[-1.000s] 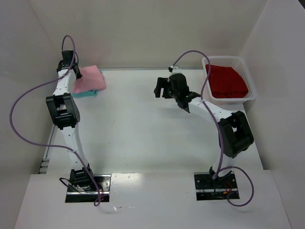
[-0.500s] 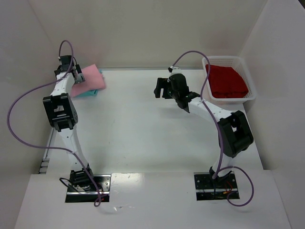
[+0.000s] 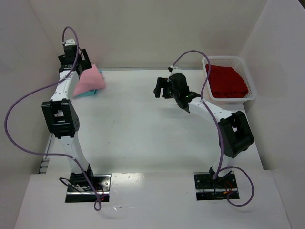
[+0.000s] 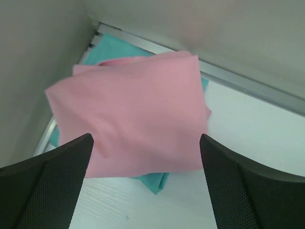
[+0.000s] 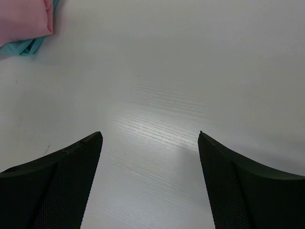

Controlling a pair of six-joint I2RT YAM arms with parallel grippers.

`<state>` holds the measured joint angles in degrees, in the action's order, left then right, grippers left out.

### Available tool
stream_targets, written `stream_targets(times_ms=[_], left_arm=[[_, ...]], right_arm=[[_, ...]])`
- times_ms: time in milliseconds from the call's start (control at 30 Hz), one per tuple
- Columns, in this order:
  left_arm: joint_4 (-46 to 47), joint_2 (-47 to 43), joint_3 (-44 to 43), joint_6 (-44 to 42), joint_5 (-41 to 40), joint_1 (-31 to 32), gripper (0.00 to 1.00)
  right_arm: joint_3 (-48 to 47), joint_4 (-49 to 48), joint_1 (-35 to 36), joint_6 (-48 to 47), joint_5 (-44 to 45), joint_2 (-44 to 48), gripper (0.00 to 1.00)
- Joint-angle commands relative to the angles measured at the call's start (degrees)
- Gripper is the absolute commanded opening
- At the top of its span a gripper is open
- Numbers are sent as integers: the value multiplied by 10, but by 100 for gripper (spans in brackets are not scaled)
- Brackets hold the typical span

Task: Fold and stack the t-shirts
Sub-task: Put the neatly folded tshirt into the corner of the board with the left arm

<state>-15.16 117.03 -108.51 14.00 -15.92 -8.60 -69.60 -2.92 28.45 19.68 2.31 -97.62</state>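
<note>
A folded light pink t-shirt (image 3: 89, 79) lies on top of a folded teal t-shirt (image 3: 88, 93) in the table's back left corner. My left gripper (image 3: 82, 64) hovers well above this stack, open and holding nothing. In the left wrist view the pink t-shirt (image 4: 133, 114) fills the gap between the wide-apart fingers (image 4: 57, 176), and teal cloth (image 4: 155, 180) pokes out below it. A red t-shirt (image 3: 228, 80) lies in the white basket (image 3: 224, 58) at the back right. My right gripper (image 3: 161, 88) stands open over bare table near the middle back.
The enclosure's white walls stand close behind and left of the stack, with a metal edge strip (image 4: 248, 86) along the table. In the right wrist view, the open gripper (image 5: 148, 136) faces bare white tabletop (image 5: 157, 95), the pink and teal stack (image 5: 24, 19) at top left.
My left gripper has opened, let go of the pink t-shirt and lifted up. The pink shirt now rests on the teal one. The right arm has not moved.
</note>
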Motion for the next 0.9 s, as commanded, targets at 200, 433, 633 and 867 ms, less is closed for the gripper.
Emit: stream_targets(times_ms=[200, 433, 633, 867], left_arm=[[20, 93, 23, 38, 34, 17, 100], [-14, 120, 29, 53, 50, 17, 100], [-39, 123, 39, 60, 81, 0, 100], [-10, 14, 55, 48, 86, -5, 100]], right_arm=[[4, -31, -2, -5, 7, 35, 86], [4, -31, -2, -5, 7, 30, 89], [4, -31, -2, -5, 7, 30, 90], [10, -37, -2, -5, 1, 41, 90]])
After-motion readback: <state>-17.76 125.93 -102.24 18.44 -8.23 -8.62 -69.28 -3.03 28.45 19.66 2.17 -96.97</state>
